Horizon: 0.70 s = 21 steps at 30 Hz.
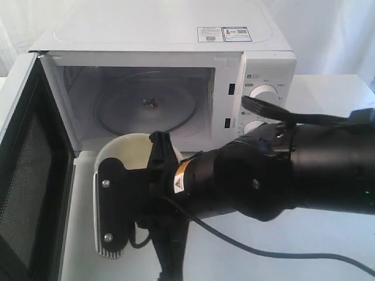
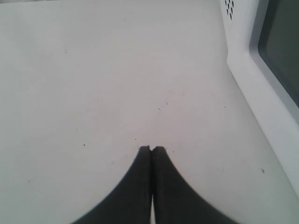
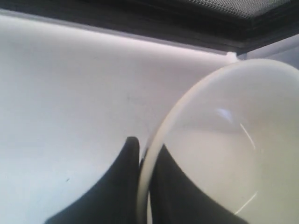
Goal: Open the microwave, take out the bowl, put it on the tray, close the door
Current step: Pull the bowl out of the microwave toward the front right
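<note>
The white microwave [image 1: 176, 35] stands open, and its door [image 1: 29, 175] is swung out to the left with the black mesh face showing. The cavity holds only the glass turntable [image 1: 149, 108]. The pale cream bowl [image 1: 132, 149] hangs just outside the cavity, in front of the opening. My right gripper [image 3: 147, 147] is shut on the bowl's [image 3: 224, 140] rim, one finger inside and one outside. My left gripper [image 2: 152, 148] is shut with nothing in it, low over the white table beside the door's outer face [image 2: 266, 84]. The tray is out of view.
My right arm [image 1: 281, 170] reaches across the front of the microwave and covers its lower knob. The upper knob [image 1: 266, 93] shows above the arm. The open door's lower edge [image 3: 187, 28] runs close past the bowl. A black cable [image 1: 263, 252] trails over the white table.
</note>
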Available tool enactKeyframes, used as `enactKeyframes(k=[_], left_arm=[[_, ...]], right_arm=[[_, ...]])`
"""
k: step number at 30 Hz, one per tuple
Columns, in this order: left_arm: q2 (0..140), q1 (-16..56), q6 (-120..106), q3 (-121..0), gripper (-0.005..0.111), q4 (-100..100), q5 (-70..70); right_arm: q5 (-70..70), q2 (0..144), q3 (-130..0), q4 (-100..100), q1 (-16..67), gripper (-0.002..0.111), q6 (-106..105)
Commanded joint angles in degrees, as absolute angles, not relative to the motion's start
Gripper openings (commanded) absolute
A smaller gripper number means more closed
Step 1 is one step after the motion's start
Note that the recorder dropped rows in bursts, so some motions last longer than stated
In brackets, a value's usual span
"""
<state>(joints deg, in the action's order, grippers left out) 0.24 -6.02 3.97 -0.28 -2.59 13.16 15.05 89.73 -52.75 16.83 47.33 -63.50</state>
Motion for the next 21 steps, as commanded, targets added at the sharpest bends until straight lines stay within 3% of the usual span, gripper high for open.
enactKeyframes(k=[1, 7, 12, 21], left_arm=[[0.0, -6.1, 4.0, 0.0, 0.000, -2.1, 13.3], [0.0, -6.1, 4.0, 0.0, 0.000, -2.1, 13.3], [0.0, -6.1, 4.0, 0.0, 0.000, -2.1, 13.3], [0.0, -6.1, 4.0, 0.0, 0.000, -2.1, 13.3]], right_arm=[[23.0, 85.9, -52.5, 4.7, 47.5, 0.000, -50.6], [31.5, 82.1, -52.5, 3.9, 47.5, 0.000, -48.6], [48.4, 79.9, -52.4, 1.3, 47.5, 0.000, -46.8], [52.2, 73.2, -43.0, -9.5, 47.4, 0.000, -29.5]])
